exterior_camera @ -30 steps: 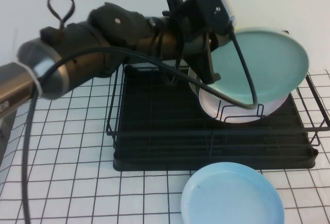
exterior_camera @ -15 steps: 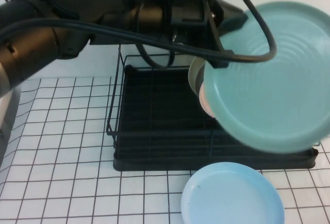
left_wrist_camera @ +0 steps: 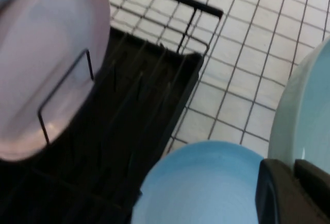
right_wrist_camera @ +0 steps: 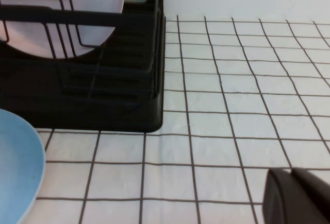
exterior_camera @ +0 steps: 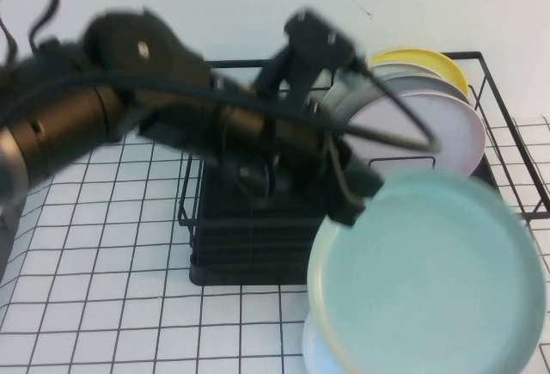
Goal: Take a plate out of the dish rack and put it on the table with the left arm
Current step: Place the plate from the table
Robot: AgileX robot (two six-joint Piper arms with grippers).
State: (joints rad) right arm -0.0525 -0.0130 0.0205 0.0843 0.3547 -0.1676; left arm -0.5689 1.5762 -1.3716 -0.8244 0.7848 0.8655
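Note:
My left gripper is shut on the rim of the mint-green plate and holds it in the air in front of the black dish rack, high over the table. In the left wrist view the dark fingers clamp the plate's edge. The plate hangs above a sky-blue plate, which it almost hides in the high view. My right gripper is shut and empty, low over the table beside the rack; it is outside the high view.
A pale pink plate stands upright in the rack, with a grey one and a yellow one behind it. The pink plate also shows in the left wrist view. The left arm's cable loops over the rack.
The left arm has swung the mint-green plate out of the rack, forward and down, to a spot over the sky-blue plate. The plates behind it in the rack now show.

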